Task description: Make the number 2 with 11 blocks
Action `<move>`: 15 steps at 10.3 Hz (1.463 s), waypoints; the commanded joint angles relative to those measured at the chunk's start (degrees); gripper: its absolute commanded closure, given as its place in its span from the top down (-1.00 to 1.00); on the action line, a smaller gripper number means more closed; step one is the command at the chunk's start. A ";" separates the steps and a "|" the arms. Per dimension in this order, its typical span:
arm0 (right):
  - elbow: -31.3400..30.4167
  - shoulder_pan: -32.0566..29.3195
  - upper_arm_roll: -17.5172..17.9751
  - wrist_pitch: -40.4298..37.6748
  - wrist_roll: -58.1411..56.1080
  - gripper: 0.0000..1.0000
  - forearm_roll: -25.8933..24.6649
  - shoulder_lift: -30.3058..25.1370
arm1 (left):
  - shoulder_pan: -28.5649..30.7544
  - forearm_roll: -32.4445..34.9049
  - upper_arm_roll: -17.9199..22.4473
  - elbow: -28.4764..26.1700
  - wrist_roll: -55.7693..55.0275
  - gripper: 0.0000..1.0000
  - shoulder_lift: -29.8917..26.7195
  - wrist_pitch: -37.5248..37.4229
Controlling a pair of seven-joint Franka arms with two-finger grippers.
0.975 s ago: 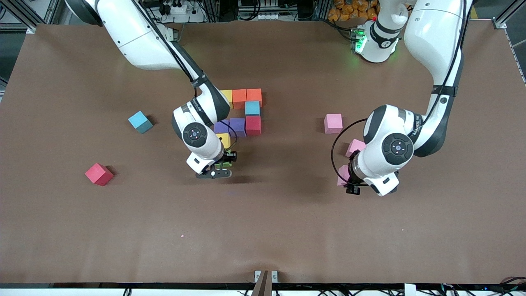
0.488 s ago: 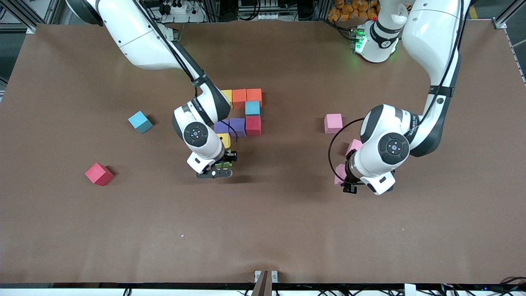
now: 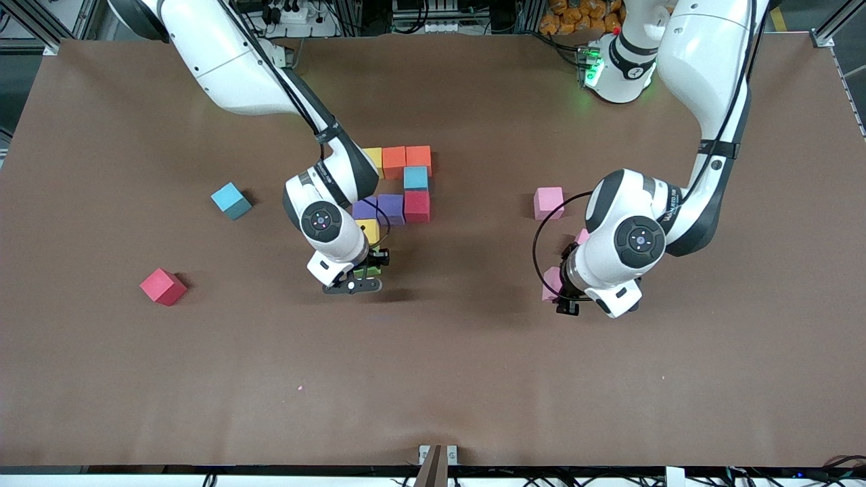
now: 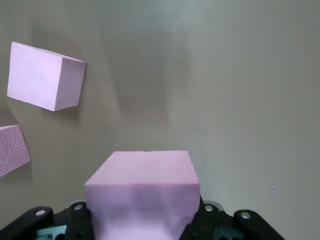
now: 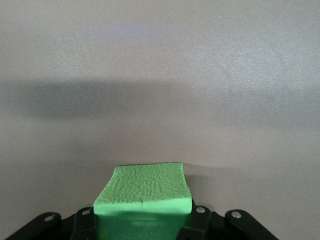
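Blocks lie scattered on the brown table [image 3: 433,379], and two are held. Nearest the front camera, the left gripper [image 3: 563,297] is clamped on a pink block [image 3: 551,284], which bulges between its jaws in the left wrist view [image 4: 142,192]; it hangs well above the table toward the left arm's end. The right gripper [image 3: 362,274] pinches a green block [image 3: 371,270], seen squeezed in the right wrist view [image 5: 143,197], low over the table just below the unfinished number 2 [image 3: 399,186].

A loose red block [image 3: 162,286] sits toward the right arm's end, with a light blue block [image 3: 231,200] farther back. Two more pink blocks rest by the left arm, one partly hidden [image 3: 582,236], one farther off [image 3: 548,202].

The digit so far: yellow [image 3: 369,230] nearest, then purple, purple, red, a light blue one, and orange, orange and yellow farthest.
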 commanded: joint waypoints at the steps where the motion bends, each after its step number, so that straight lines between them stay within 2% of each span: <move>1: -2.27 -0.29 -0.16 0.19 -0.60 -0.30 -0.19 -1.94 | -1.33 -2.36 0.34 0.38 -1.11 -0.30 0.41 -0.45; 15: -2.09 -0.64 -0.07 0.28 -0.25 -0.25 0.07 -1.68 | -1.25 -2.80 0.34 0.38 -2.16 -0.30 0.50 -0.45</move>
